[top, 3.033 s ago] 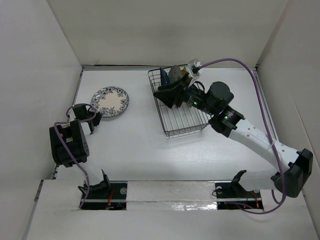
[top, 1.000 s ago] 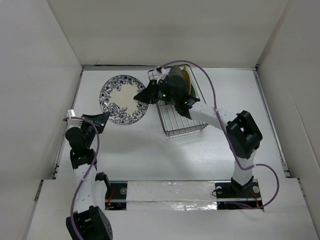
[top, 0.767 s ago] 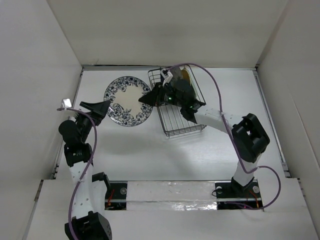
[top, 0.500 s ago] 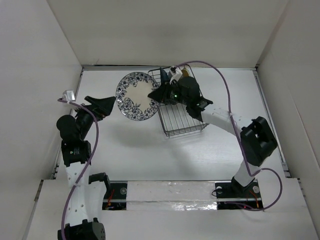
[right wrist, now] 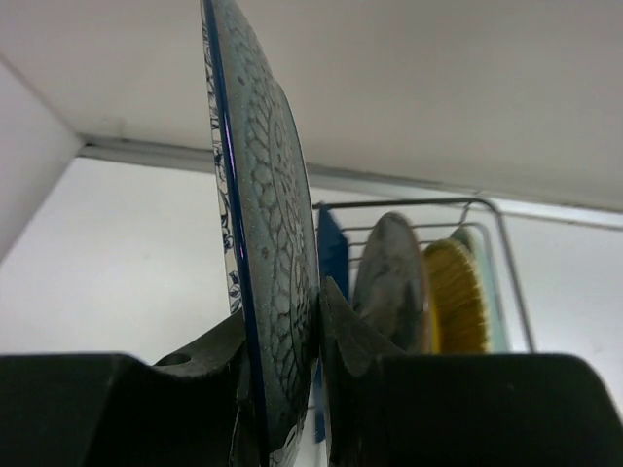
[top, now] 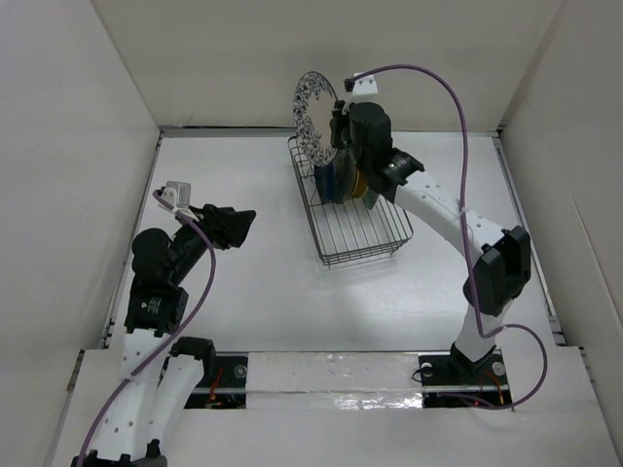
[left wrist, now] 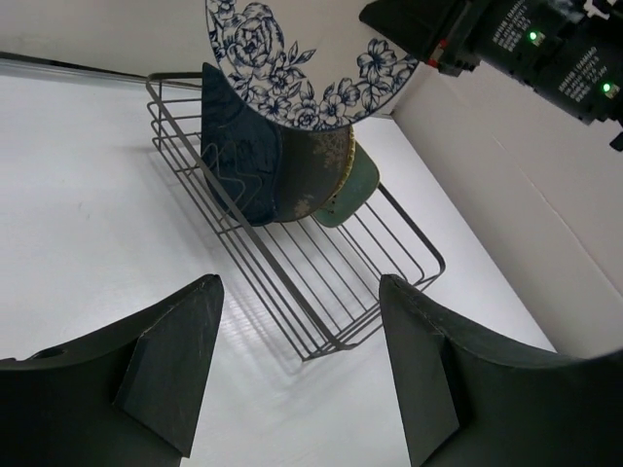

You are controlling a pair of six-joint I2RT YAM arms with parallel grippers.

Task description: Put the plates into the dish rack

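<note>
The blue-floral white plate (top: 314,109) hangs on edge above the far left end of the dish rack (top: 375,232), with my right gripper (top: 336,125) shut on its rim. In the right wrist view the plate (right wrist: 261,233) fills the gap between the fingers of the right gripper (right wrist: 292,326). Standing in the rack are a dark blue plate (left wrist: 238,156), a grey speckled one (left wrist: 316,175), a mustard one (right wrist: 458,292) and a pale green one (left wrist: 356,189). My left gripper (top: 239,226) is open and empty over the table, left of the rack (left wrist: 321,282).
White walls enclose the table on the left, back and right. The rack's near half holds bare wire floor (top: 360,238). The right arm (top: 443,209) reaches diagonally over the rack's right side.
The right gripper has carried the floral plate from left of the rack over its far end and turned it on edge. The left gripper has opened and swung right.
</note>
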